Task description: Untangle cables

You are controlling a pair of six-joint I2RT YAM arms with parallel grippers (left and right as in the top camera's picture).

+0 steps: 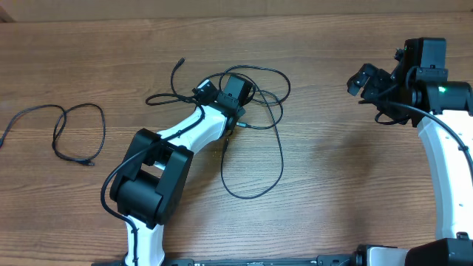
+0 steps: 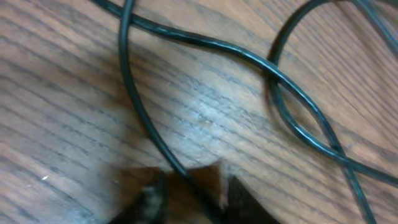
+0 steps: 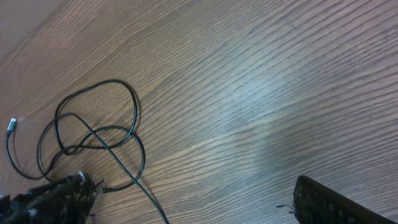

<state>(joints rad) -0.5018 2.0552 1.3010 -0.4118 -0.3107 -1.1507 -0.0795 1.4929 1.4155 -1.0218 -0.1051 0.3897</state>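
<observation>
The left claw (image 2: pixel 189 190) is closing over the tangled black cables (image 2: pixel 211 43) in the middle of the table (image 1: pixel 332 170), one cord between its fingers, and the right claw (image 1: pixel 363 78) is open, empty.

Your overhead view looks straight down on the desk (image 1: pixel 332 177) from well above and takes in the whole spread of the cables (image 1: pixel 281 148). Your left wrist view sits very close to the wood, facing down, so a few blurred strands fill it. Your right wrist view hangs higher and off to the side. It looks at a slant across the desk toward the same tangle, small at its lower left. All three views share that tangle.
</observation>
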